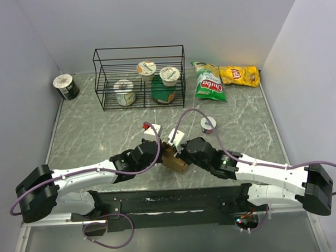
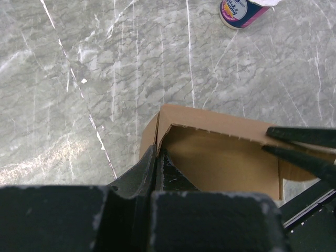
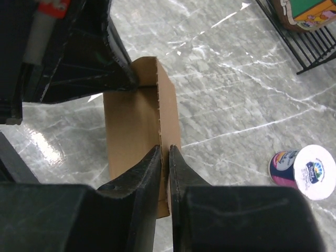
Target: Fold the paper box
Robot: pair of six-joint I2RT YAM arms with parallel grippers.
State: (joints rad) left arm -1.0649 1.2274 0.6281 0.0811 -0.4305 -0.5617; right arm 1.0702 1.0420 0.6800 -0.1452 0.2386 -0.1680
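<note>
Because the paper box (image 1: pixel 174 157) is looking light and easily creased, left fingers (image 2: pixel 144 170) and right fingers (image 3: pixel 149 168) are clamping its thin walls near the folds, mid-frame.

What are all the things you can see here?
box: one, brown, middle of the table, between the claws
rack: one, black wire, at the back
rack cups: three, white lids, in the rack
green-brown tub: one, in the rack, hard to tell what it is
dark cup: one, white lid, upright, back left corner
small cup: one, pink and blue, white lid, behind the right arm
chip bags: two, one green, one yellow, back right
table: one, grey marble, under everything
arms: two, white and black, near edge
left claw: one, black, shut on a box wall
right claw: one, black, shut on a box wall
</note>
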